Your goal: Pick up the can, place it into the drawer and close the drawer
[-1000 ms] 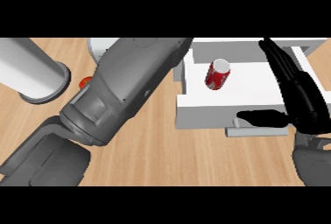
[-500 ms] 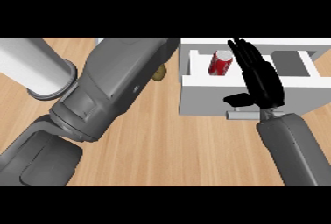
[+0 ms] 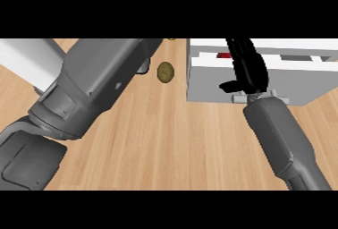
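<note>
The white drawer (image 3: pixel 211 85) juts out over the counter at the upper right, its grey front facing me. Only a sliver of the red can (image 3: pixel 224 55) shows inside it, behind the front wall. My right hand (image 3: pixel 246 67) lies across the drawer's front and top with straight fingers, open, its thumb pointing left near the small handle (image 3: pixel 282 97). My left forearm (image 3: pixel 99 85) crosses the left half of the view and runs out at the top, so the left hand is not visible.
A brown round object (image 3: pixel 165 71) lies on the wooden counter (image 3: pixel 178 143) just left of the drawer. A white upright object (image 3: pixel 26 60) stands at the far left, partly behind my left forearm.
My right hand has swung left onto the drawer's front and pushed it inward. The can, plainly visible before, is now almost hidden inside the drawer.
</note>
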### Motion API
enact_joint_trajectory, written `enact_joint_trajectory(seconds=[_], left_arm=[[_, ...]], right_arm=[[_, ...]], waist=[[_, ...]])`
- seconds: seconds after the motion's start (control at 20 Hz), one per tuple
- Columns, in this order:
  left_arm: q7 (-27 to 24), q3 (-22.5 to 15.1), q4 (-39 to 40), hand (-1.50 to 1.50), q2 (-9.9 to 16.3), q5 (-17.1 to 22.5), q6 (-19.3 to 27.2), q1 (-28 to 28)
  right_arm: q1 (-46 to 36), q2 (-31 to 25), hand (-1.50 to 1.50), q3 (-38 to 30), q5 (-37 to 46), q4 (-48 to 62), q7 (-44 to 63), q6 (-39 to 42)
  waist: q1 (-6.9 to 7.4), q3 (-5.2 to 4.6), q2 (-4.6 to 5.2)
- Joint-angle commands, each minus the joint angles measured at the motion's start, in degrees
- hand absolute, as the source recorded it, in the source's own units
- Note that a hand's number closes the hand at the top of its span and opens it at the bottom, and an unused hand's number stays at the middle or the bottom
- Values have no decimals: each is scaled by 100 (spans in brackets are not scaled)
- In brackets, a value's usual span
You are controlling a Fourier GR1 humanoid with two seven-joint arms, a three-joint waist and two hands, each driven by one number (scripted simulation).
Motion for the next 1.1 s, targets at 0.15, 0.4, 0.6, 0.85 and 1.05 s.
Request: enact_joint_trajectory(seconds=[0.15, 0.4, 0.6, 0.85, 1.05], left_arm=[[411, -120, -544, -150, 465, -164, -236, 310], [349, -154, -1014, -150, 547, -202, -209, 790], [440, -131, -1171, -150, 746, -238, -291, 935], [816, -146, -1686, -150, 1193, -175, -625, 1192], [799, -227, -2075, -150, 1050, -222, -462, 1458]], right_arm=[[-1144, 178, -150, -328, 358, 1377, 196, -883], [-1582, -198, -150, -693, 211, 2232, -276, -1273], [-2168, -30, -150, -724, 350, 2684, -88, -1434], [-2595, -223, -150, -915, 215, 2916, -185, -1222], [-2778, -190, -150, -1144, -44, 2987, -453, -1156]], waist=[[123, -2, -13], [282, 2, 31], [264, 1, 64], [443, 1, 50], [416, 6, 42]])
